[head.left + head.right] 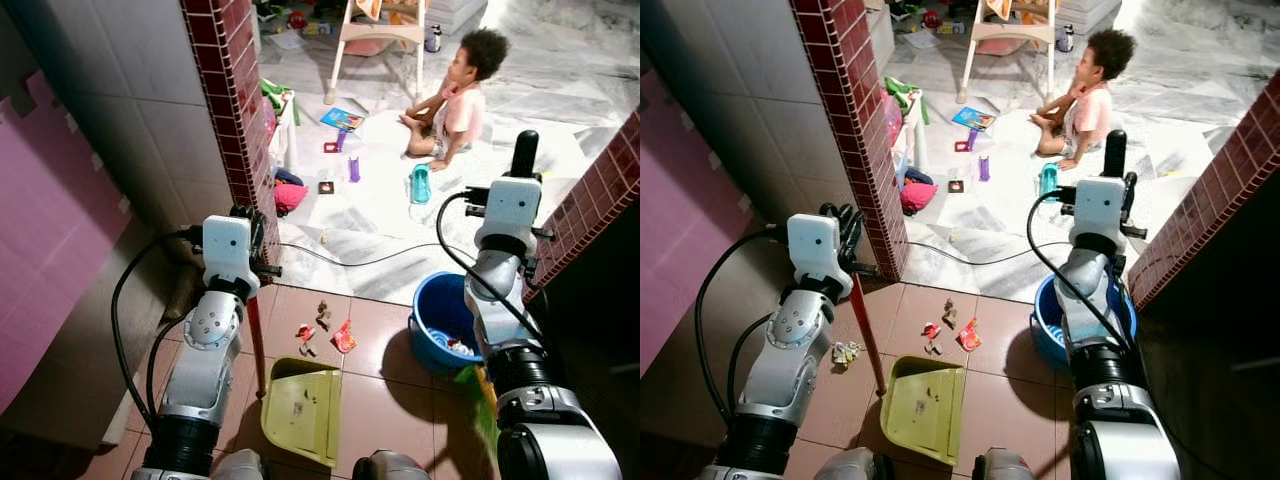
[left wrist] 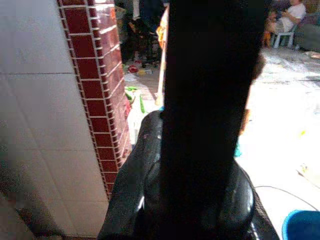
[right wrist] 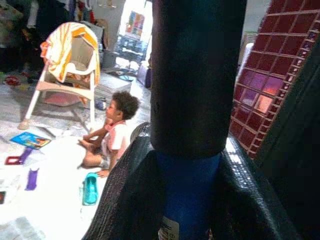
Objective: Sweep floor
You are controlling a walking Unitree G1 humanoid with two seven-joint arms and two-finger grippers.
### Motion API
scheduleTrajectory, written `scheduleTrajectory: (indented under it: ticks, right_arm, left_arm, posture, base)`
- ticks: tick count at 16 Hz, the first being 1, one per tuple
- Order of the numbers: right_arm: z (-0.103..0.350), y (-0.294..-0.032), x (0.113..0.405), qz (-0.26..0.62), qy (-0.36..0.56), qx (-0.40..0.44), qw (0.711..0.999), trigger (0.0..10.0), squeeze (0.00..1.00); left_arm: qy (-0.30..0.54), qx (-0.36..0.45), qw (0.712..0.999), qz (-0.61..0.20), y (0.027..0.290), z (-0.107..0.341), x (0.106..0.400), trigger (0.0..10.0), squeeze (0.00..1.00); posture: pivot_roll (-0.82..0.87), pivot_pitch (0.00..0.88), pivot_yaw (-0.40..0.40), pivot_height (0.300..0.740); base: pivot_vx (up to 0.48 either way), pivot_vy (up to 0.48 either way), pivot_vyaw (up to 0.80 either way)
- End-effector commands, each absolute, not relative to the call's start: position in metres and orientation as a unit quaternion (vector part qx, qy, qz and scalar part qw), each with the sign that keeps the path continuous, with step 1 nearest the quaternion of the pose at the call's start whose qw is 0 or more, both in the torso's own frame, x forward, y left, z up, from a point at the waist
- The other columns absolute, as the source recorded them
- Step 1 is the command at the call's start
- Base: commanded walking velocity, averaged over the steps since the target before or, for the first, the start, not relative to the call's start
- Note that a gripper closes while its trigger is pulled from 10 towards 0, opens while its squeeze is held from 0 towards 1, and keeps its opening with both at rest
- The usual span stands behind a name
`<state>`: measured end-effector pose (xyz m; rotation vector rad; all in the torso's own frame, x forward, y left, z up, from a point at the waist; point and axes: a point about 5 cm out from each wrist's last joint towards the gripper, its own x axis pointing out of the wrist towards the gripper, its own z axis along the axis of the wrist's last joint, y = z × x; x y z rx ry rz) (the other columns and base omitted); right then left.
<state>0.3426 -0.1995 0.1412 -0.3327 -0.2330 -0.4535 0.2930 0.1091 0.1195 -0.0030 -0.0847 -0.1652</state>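
My left gripper is shut on the top of a thin red handle that runs down to a yellow-green dustpan standing on the brown tiles. Several small scraps of litter lie just beyond the pan's mouth, and one more scrap lies left of the handle. My right gripper is raised and shut on a broom handle, black at the top and blue below. The broom's green bristles hang near my right side.
A blue bucket stands right of the litter. A red brick pillar is close to my left gripper, and another brick wall is on the right. A cable crosses the white floor, where a child sits among toys by a high chair.
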Motion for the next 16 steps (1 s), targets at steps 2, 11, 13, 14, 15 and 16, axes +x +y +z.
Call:
scheduleTrajectory:
  ticks: [2,11,13,14,15,16]
  right_arm:
    - [0.15,-0.183,0.345,-0.186,-0.138,-0.132,0.964,10.0,0.0]
    - [0.108,-0.164,0.311,-0.065,-0.055,-0.032,0.996,10.0,0.0]
    - [0.111,-0.153,0.303,-0.039,-0.06,-0.012,0.997,10.0,0.0]
    - [0.111,-0.152,0.301,-0.038,-0.058,-0.014,0.997,10.0,0.0]
    - [0.113,-0.152,0.3,-0.057,-0.061,-0.028,0.996,10.0,0.0]
    - [0.116,-0.145,0.299,-0.022,-0.064,0.004,0.998,10.0,0.0]
  left_arm:
    - [-0.042,-0.001,0.996,-0.082,0.108,0.12,0.291,10.0,0.0]
    - [-0.013,0.076,0.997,-0.005,0.126,0.112,0.287,10.0,0.0]
    - [-0.019,0.097,0.995,0.018,0.144,0.112,0.277,10.0,0.0]
    - [-0.016,0.103,0.994,0.021,0.146,0.111,0.276,10.0,0.0]
    - [-0.021,0.092,0.995,0.022,0.15,0.112,0.273,10.0,0.0]
    - [-0.034,0.074,0.996,0.023,0.153,0.115,0.271,10.0,0.0]
  posture:
    - [-0.08,0.047,0.02,0.74]
    - [-0.08,0.036,0.023,0.74]
    - [-0.07,0.028,0.011,0.74]
    - [-0.07,0.027,0.01,0.74]
    - [-0.07,0.025,0.01,0.74]
    - [-0.07,0.024,0.011,0.74]
  base:
    - [0.0,0.0,0.0]
    - [0.0,0.0,0.0]
    - [0.0,0.0,0.0]
    - [0.0,0.0,0.0]
    - [0.0,0.0,0.0]
    - [0.0,0.0,0.0]
